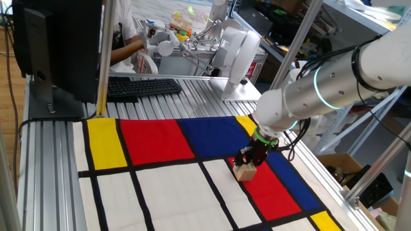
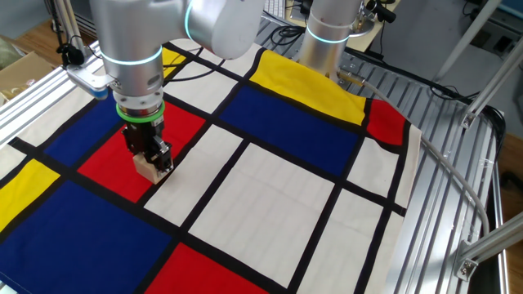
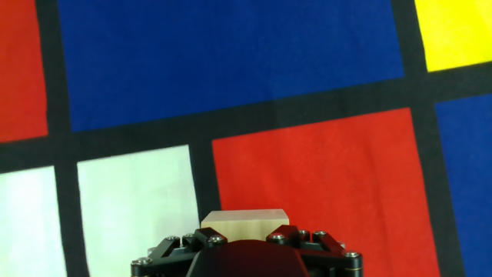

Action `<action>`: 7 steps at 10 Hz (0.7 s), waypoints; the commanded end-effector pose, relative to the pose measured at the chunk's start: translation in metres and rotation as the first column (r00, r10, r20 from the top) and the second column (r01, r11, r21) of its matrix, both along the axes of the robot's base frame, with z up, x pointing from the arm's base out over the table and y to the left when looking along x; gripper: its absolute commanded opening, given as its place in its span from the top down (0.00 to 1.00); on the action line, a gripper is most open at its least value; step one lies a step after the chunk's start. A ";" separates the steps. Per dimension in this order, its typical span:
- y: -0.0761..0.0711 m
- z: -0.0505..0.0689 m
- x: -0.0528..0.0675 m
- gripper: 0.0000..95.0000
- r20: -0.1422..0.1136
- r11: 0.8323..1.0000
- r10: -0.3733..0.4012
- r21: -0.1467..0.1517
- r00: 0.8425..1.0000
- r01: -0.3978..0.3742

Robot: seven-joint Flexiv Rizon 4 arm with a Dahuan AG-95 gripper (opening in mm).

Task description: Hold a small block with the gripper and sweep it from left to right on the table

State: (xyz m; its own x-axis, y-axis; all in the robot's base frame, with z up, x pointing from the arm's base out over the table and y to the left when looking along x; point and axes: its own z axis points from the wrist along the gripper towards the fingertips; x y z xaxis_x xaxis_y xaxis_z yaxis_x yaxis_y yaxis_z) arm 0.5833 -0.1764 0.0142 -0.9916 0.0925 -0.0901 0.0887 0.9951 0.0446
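The small block (image 1: 244, 172) is a light-tan wooden cube resting on the table's cloth, at the near-left edge of a red rectangle (image 1: 273, 186) beside a black line. The black gripper (image 1: 248, 162), with its green ring above, stands straight over the block with its fingers closed down both sides of it. In the other fixed view the block (image 2: 148, 168) pokes out below the gripper (image 2: 153, 158). The hand view shows the block's top (image 3: 243, 222) wedged between the two black fingers; the fingertips themselves are hidden.
A black keyboard (image 1: 141, 86) and a monitor (image 1: 54, 45) stand on the bare aluminium rails (image 1: 54, 167) behind the cloth. The robot's own white base (image 2: 327, 37) sits past the yellow rectangle. Cables (image 2: 441, 175) trail along the cloth's edge.
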 end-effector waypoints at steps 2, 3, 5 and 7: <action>0.001 0.004 -0.003 1.00 -0.009 1.000 0.000 0.008 1.000 0.000; 0.001 0.003 -0.002 1.00 -0.009 1.000 0.001 0.008 1.000 -0.001; 0.001 0.003 -0.003 1.00 -0.008 1.000 0.000 0.007 1.000 0.000; 0.001 0.003 -0.002 1.00 -0.008 1.000 -0.001 0.009 1.000 0.001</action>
